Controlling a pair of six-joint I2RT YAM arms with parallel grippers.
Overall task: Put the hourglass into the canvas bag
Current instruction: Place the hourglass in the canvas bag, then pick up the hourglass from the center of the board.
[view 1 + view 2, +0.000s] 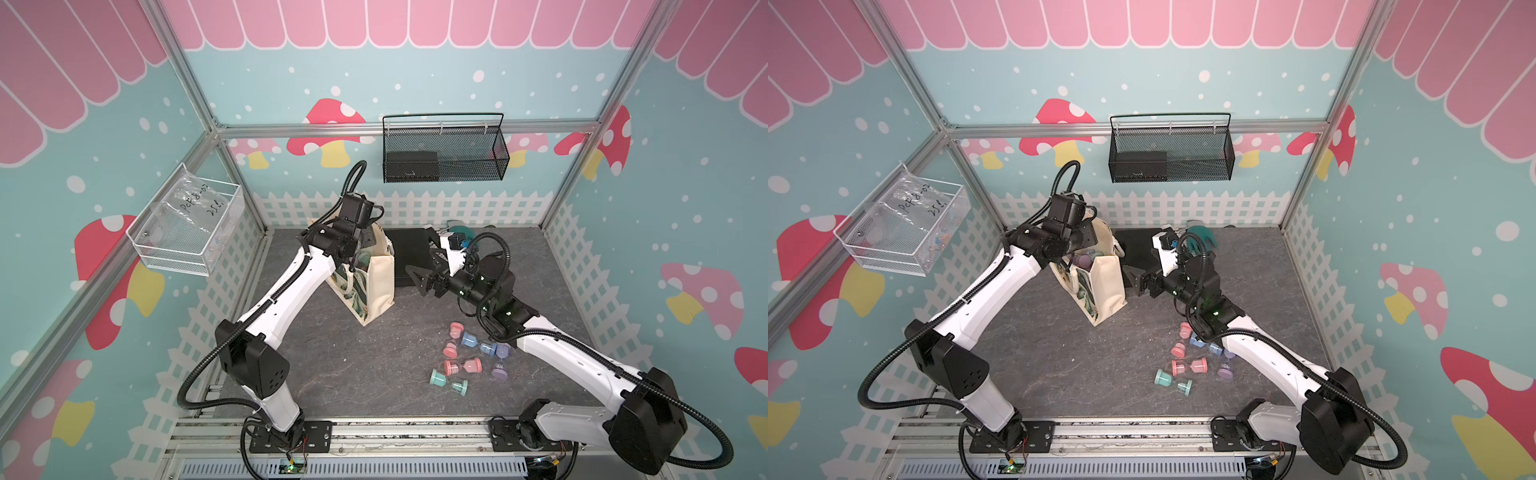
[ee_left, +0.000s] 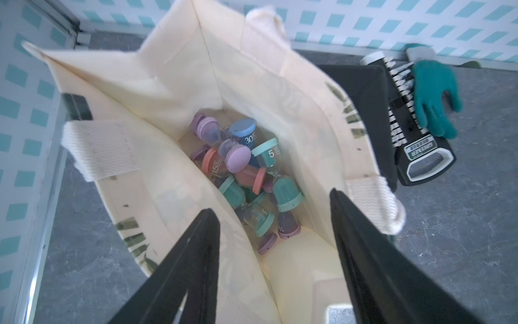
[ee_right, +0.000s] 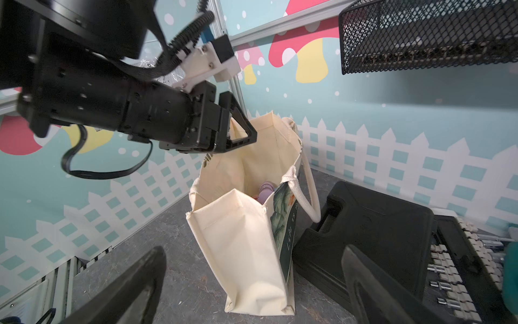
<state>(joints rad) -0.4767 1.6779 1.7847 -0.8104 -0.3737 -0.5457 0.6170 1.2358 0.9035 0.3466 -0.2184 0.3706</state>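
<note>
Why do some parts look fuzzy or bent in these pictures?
Left wrist view: hourglasses in the bag are fairly sharp, the left pincer a dark blur. Right wrist view: the right pincer blurs likewise, the bag is crisp. In both top views: even light, frame posts splay from the wide lens.

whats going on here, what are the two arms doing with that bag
The robot is filling the canvas bag. The left gripper hangs over the bag's open mouth, jaws apart and empty; a pile of hourglasses lies inside. The right gripper, also open and empty, sits beside the bag by the black case. Several loose hourglasses lie on the table near the right arm.
</note>
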